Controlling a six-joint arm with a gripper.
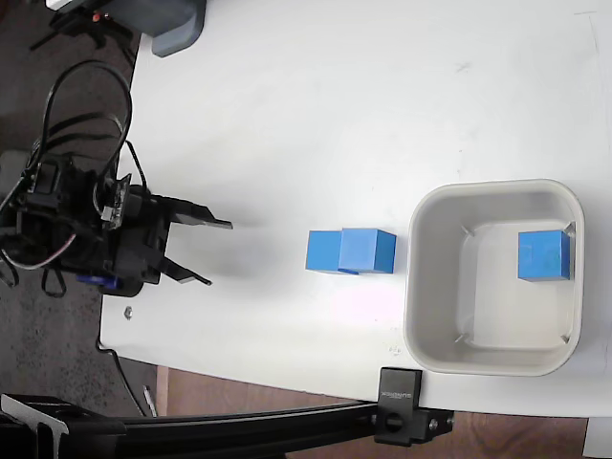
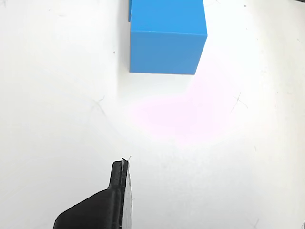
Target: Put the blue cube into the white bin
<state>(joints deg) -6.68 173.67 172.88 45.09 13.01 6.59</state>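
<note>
Blue cubes on the table: two blue cubes sit side by side just left of the white bin (image 1: 492, 359) in the fixed view, touching each other. The near cube (image 1: 367, 251) stands just beside the bin's left wall; the far cube (image 1: 323, 251) is partly hidden behind it on the side away from the bin.
Cube in the bin: a third blue cube (image 1: 544, 255) rests on the bin's floor, against its right wall.
White bin: it stands at the right end of the white table (image 1: 335, 115), close to the table's lower edge in the fixed view, mouth up.
My gripper: my gripper (image 1: 208, 253) is well left of the bin, beyond both loose cubes, over bare table near its left edge.
My jaws: spread wide, holding nothing; the two dark fingers point toward the bin.
Wrist view: one black fingertip (image 2: 119, 191) shows at the bottom; a blue cube (image 2: 167, 40) sits ahead at the top, apart from it, with a sliver of a second one behind.
Beyond the bin: a black clamp (image 1: 400, 406) grips the table's lower edge just below the bin's left corner.
</note>
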